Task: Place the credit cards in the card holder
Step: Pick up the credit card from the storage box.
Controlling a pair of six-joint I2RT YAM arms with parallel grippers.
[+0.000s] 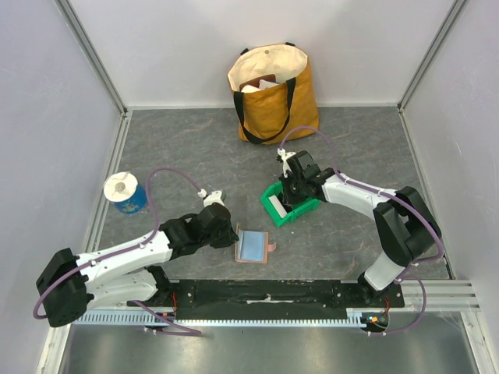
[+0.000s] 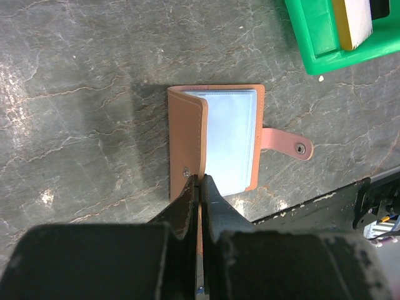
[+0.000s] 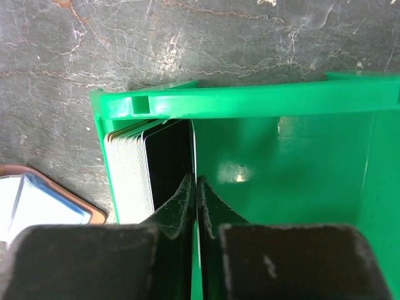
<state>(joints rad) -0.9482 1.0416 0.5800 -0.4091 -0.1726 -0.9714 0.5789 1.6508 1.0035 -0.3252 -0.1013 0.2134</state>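
Note:
The terracotta card holder [image 1: 252, 246] [image 2: 228, 140] lies open on the table, blue-grey lining up and snap tab to the right. My left gripper [image 2: 200, 181] [image 1: 226, 234] is shut on the near edge of its raised brown cover. The credit cards [image 3: 128, 175] stand as a stack on edge against the left wall of the green bin [image 3: 250, 103] [image 1: 290, 204], with a dark card [image 3: 165, 162] facing inward. My right gripper [image 3: 195, 181] [image 1: 292, 199] is down inside the bin, shut on the thin edge of one card beside the dark one.
A yellow tote bag [image 1: 273, 93] stands at the back centre. A blue-and-white roll [image 1: 125, 192] sits at the left. The green bin [image 2: 325, 44] is just beyond and to the right of the card holder. The card holder's corner [image 3: 37, 200] shows left of the bin.

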